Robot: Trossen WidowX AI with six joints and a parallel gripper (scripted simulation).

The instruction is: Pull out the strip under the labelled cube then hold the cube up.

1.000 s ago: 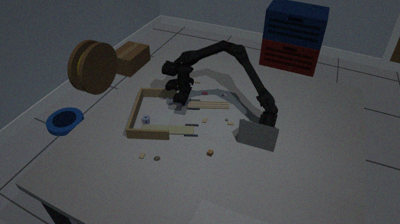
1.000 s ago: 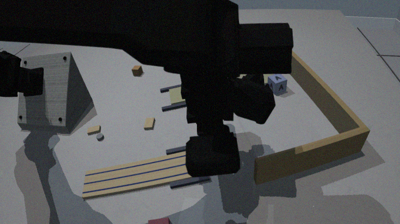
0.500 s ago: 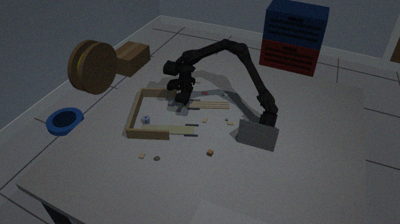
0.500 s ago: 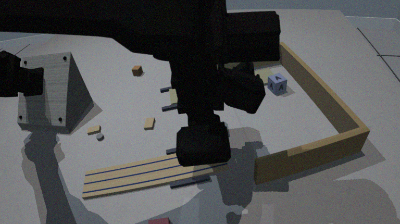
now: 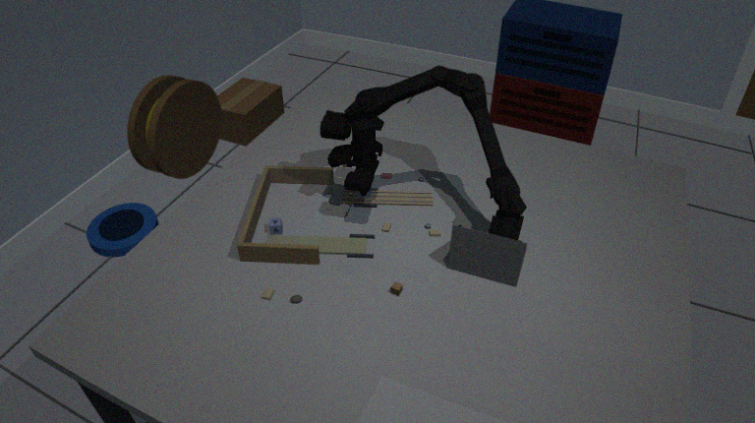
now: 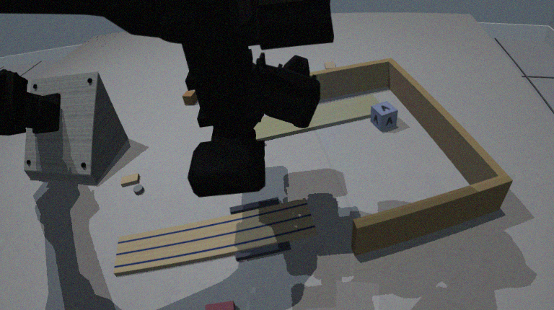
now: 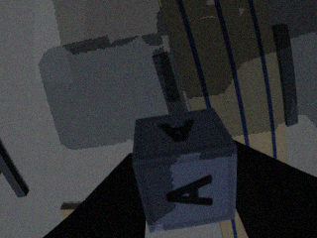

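Gripping the labelled cube (image 7: 185,173) between the fingers of the gripper (image 6: 226,171), up off the 3-lined strip (image 6: 183,241) lying just outside the wooden frame (image 6: 428,216); 2nd A-marked cube (image 6: 384,116) inside the frame, beside the plain strip (image 6: 327,117)

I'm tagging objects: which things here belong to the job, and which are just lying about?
Job: black gripper, shut on blue-grey cube marked A; pulled-out tan strip with three blue lines.
Lying about: second A cube inside wooden frame; plain pale-yellow strip; small tan block; grey disc; blue ring.
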